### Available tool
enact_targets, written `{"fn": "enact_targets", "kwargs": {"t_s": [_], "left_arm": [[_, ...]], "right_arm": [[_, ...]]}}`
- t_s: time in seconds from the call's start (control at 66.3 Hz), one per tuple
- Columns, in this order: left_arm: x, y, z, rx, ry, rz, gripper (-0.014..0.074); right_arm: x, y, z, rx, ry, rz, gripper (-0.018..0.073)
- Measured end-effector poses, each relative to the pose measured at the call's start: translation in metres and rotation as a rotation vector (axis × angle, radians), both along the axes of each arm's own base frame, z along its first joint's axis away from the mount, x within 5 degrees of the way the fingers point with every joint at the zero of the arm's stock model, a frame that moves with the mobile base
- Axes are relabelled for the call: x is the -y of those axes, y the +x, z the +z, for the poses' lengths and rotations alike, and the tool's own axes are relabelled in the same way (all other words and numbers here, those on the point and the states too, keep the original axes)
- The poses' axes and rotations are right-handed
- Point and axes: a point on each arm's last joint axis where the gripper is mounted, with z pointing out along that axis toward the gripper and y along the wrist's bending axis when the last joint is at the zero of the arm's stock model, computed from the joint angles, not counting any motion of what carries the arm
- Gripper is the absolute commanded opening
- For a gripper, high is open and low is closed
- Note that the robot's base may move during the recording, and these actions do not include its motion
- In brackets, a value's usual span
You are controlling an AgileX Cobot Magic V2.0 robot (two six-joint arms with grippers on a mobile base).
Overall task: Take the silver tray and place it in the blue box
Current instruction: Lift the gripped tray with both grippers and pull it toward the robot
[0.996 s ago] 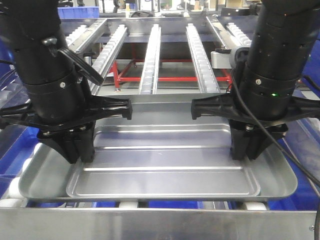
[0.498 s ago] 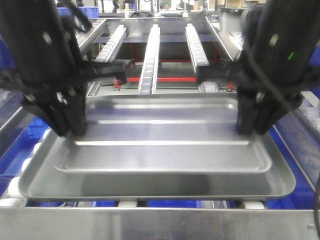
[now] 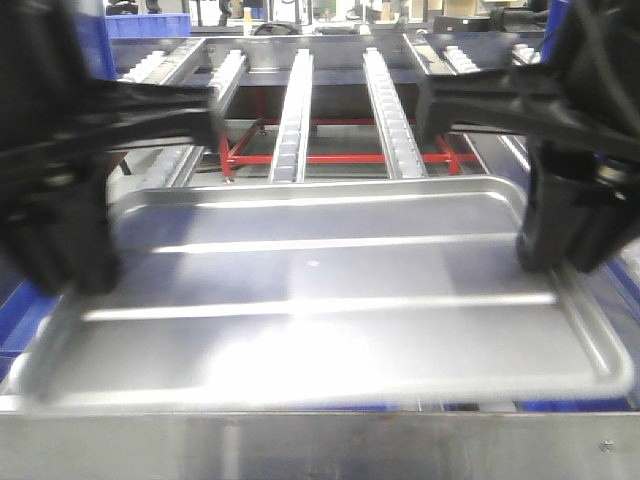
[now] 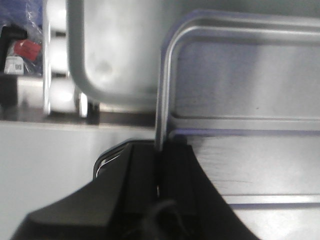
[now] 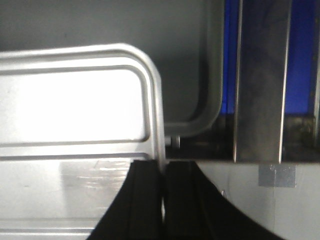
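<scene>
Sheet metal fills the lower half of the front view: the silver tray, shallow and round-cornered, with two raised ridges along its floor. Its long axis runs left to right across the frame, below the roller rails. The left tool pinches its left-end rim; the right tool is clenched on its right-end rim.

The silver tray is gleaming as smooth, satiny metal, throwing back a bright glare near its front edge. The left gripper and right gripper are showing matt black, plastic-looking fingers.
</scene>
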Motion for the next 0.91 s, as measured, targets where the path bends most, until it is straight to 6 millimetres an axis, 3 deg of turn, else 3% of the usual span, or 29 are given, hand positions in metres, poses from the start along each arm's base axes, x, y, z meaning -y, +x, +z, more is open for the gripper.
{"fn": "enact_targets", "kwargs": {"t_s": [0.241,0.906], "left_arm": [[-0.001,-0.016,0.002,0.006,0.022,0.000,-0.0104],[-0.001,-0.017,0.002,0.007,0.023,0.003,-0.0104]], "right_arm": [[-0.009,-0.024,-0.001,0.015,-0.023,0.016,0.0060],[-0.010,-0.025,0.000,0.020,-0.029,0.012,0.0060]]}}
